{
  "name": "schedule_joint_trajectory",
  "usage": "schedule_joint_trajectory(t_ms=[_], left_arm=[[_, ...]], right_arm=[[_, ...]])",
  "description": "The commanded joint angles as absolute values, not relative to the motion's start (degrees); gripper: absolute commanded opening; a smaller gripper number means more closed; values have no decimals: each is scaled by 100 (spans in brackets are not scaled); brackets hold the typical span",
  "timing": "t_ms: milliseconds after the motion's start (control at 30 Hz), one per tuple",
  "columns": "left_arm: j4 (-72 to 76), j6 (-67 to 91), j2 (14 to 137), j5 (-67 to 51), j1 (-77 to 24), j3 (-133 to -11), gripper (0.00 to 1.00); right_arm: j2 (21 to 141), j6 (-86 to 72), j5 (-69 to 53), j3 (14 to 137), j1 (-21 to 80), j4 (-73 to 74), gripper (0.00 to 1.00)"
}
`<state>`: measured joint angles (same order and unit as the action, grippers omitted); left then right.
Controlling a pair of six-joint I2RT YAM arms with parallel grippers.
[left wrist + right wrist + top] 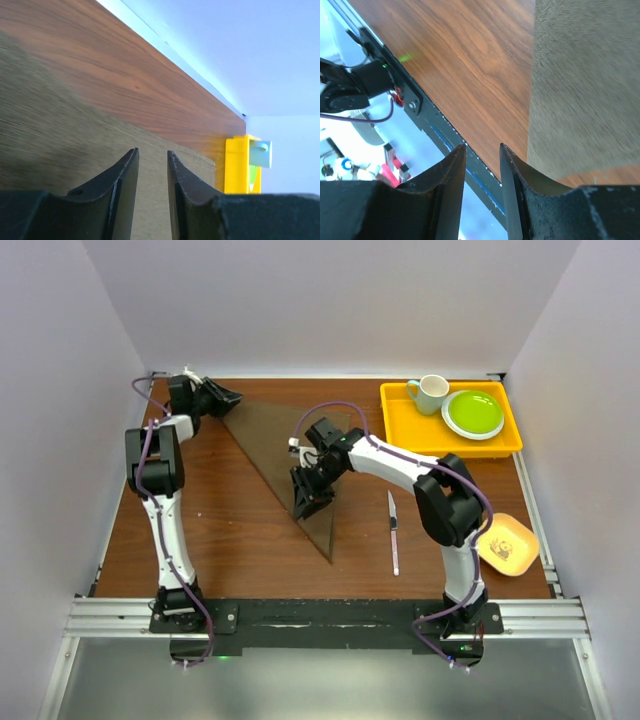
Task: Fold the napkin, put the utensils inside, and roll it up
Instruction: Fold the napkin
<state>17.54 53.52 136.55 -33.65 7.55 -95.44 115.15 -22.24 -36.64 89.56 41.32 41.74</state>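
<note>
Top external: napkin lies as a triangle left of the yellow tray, knife on the tray's near side. Left gripper nearly closed over cloth, grip unclear. Right gripper slightly apart, empty.

napkin, top view: far-left corner hidden under the left gripper; part of its middle covered by the right gripper.
napkin, wrist views: weave blurred, cut off by the picture edges.
tray: only 1 end shows above the left gripper's body.
cup: a blurred pale shape.
yellow dish: print too small, possibly a face.
knife: blade detail too small to tell.
</note>
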Motion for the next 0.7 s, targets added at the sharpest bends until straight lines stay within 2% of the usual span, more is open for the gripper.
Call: schedule_joint_trajectory(t_ms=[0, 233, 333, 500, 667], left_arm=[[1890, 5528, 14088, -3208, 949, -10063, 32], [1749, 5344, 14344, -3138, 1037, -10143, 31], [1530, 5125, 14396, -3146, 1055, -10300, 31], [1116, 4825, 14107, -3190, 1055, -10556, 34], [985, 4747, 13808, -3112, 1063, -10547, 36]], right_arm=[[11663, -2276, -3780, 8939, 4131, 4000, 36], [11401, -2241, -3604, 7614, 4140, 3744, 32], [11207, -2101, -3375, 7444, 4166, 4007, 31], [11030, -2047, -3252, 8260, 4192, 4588, 32], [11557, -2197, -3445, 9122, 4210, 4491, 33]])
